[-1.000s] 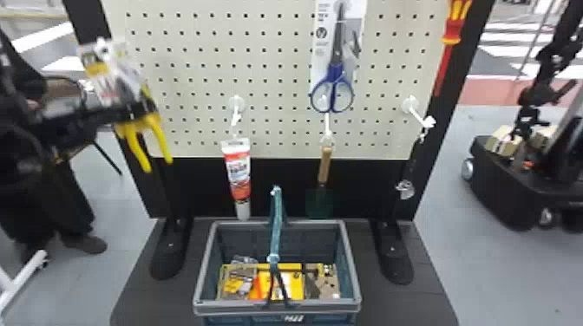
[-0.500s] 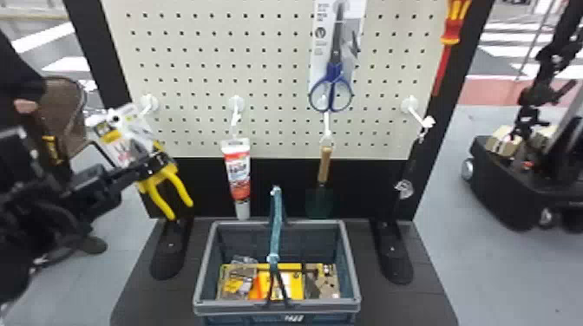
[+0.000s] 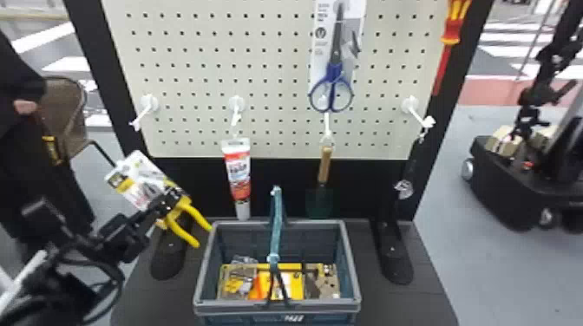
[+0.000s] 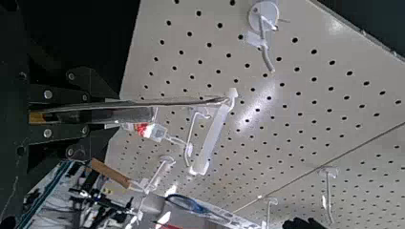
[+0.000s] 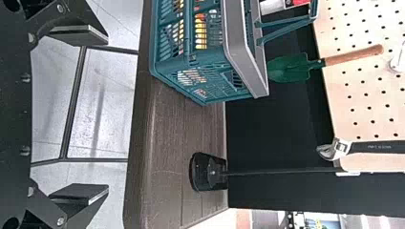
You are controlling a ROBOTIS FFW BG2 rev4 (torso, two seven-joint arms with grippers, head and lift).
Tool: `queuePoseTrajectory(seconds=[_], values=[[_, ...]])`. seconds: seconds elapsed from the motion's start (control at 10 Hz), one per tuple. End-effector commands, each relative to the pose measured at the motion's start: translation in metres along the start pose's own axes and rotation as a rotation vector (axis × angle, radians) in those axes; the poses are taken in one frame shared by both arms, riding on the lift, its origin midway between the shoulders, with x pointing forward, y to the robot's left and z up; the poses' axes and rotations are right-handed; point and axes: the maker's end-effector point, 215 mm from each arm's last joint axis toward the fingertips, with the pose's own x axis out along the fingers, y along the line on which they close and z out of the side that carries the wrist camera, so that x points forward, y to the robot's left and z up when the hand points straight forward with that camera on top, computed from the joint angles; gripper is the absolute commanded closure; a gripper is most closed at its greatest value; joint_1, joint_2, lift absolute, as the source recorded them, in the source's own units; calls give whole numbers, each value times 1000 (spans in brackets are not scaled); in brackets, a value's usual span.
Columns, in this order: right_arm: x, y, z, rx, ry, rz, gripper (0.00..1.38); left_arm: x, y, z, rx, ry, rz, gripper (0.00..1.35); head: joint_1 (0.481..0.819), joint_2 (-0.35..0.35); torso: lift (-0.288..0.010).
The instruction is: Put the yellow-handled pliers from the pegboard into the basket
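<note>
In the left half of the head view, has just brought the yellow-handled pliers (image 3: 197,216), clamped in the left gripper (image 3: 172,200), down and rightward near the basket (image 3: 234,308), probably leaving only centring above it and release, and holds the right gripper (image 5: 105,113) spread wide.

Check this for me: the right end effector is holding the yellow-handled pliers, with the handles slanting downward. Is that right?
Wrong side: the head view shows the left end effector holding the yellow-handled pliers, with the handles slanting downward.
</note>
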Motion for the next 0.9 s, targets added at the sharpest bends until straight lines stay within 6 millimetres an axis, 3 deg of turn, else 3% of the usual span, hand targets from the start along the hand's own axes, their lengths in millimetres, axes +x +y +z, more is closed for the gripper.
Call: queuePoseTrajectory(seconds=[0.0, 0.2, 0.6, 0.8], values=[[-1, 1, -2, 4, 3, 0, 196, 3, -6, -33, -66, -32, 15, 1207, 549, 0, -100], [0, 1, -2, 6, 3, -1, 196, 8, -14, -68, -126, -29, 26, 1208, 549, 0, -100], [-2, 0, -8, 18, 10, -4, 196, 27, -47, -105, -159, 42, -38, 1207, 549, 0, -100], [-2, 0, -9, 19, 12, -4, 196, 31, -55, -113, -171, 59, -53, 1207, 549, 0, -100]])
